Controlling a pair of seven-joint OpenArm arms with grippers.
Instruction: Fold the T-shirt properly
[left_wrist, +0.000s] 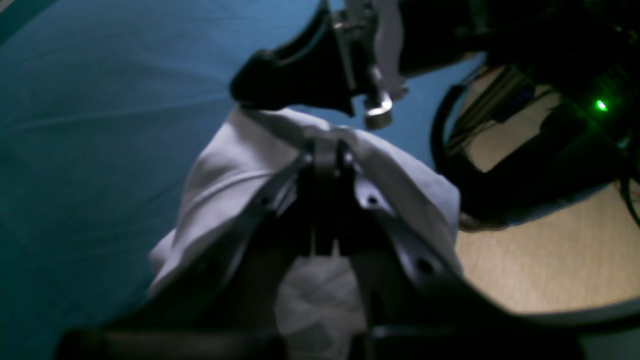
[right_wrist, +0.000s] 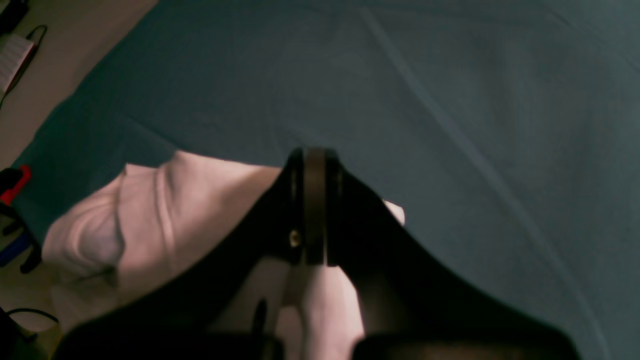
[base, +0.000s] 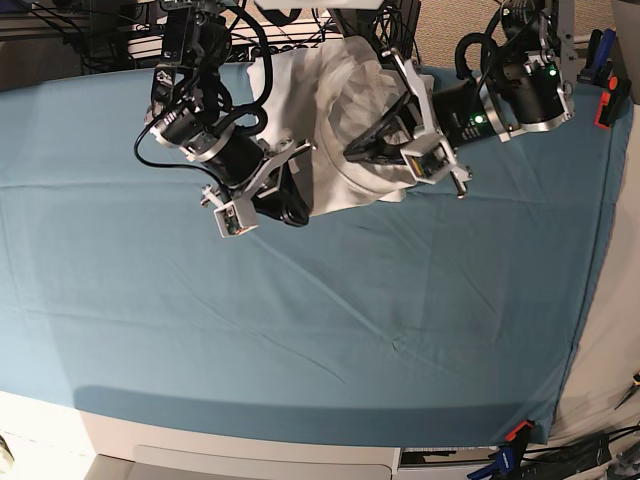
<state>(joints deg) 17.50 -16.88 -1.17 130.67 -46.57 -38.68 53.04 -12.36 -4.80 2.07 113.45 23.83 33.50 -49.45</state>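
Both sets of fingers, left (left_wrist: 325, 145) and right (right_wrist: 315, 155), are shut and empty above the shirt (base: 345, 110) (bunched, upper centre) on the teal sheet (base: 300, 320).

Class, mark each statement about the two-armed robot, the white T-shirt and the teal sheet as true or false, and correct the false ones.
1. Both tools are shut on the T-shirt. False: left tool and right tool are each shut and empty above the white cloth.
2. The T-shirt lies flat and neatly folded. False: it is bunched up between the arms.
3. The teal sheet covers the table. True.
4. The T-shirt sits at the near edge in the base view. False: it is at the far edge.
5. The T-shirt bears a large print. False: it looks plain white.
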